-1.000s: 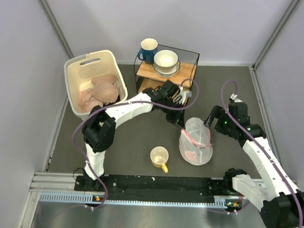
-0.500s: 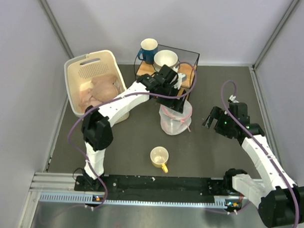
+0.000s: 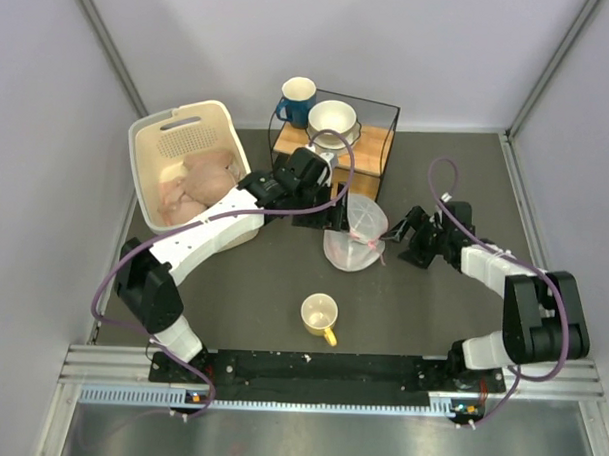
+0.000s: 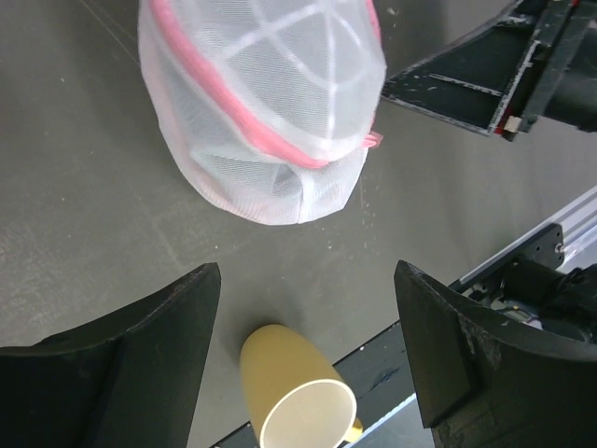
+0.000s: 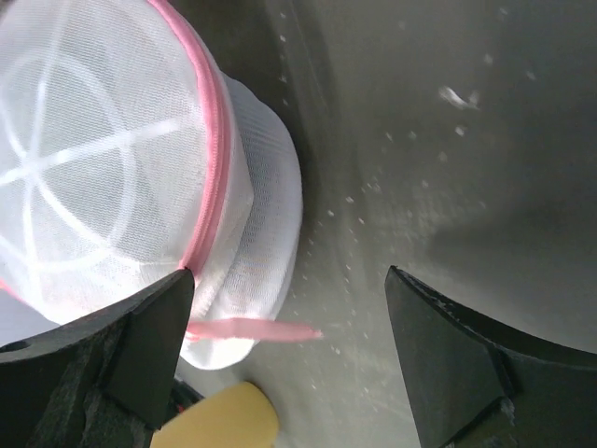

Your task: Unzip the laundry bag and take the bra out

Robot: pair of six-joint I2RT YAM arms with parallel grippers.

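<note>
The laundry bag [image 3: 354, 236], a white mesh dome with a pink zip rim, lies on the dark table in front of the wire rack. It fills the top of the left wrist view [image 4: 261, 112] and the left of the right wrist view [image 5: 121, 168]. A pink tab [image 5: 252, 329] sticks out at its base. My left gripper [image 3: 333, 211] hovers at the bag's left edge, open and empty [image 4: 308, 345]. My right gripper [image 3: 404, 235] is just right of the bag, open, the tab reaching between its fingers [image 5: 289, 355]. The bra cannot be made out through the mesh.
A yellow mug [image 3: 319, 317] stands in front of the bag. A cream slotted basket [image 3: 146, 172] with peach cloths sits at the back left. The wire rack [image 3: 378, 141] holds a white bowl [image 3: 333, 122], with a blue mug [image 3: 297, 100] beside it.
My left gripper carried the bag from the front right back toward the rack, let it go and drew left. My right arm swung down and in toward the bag.
</note>
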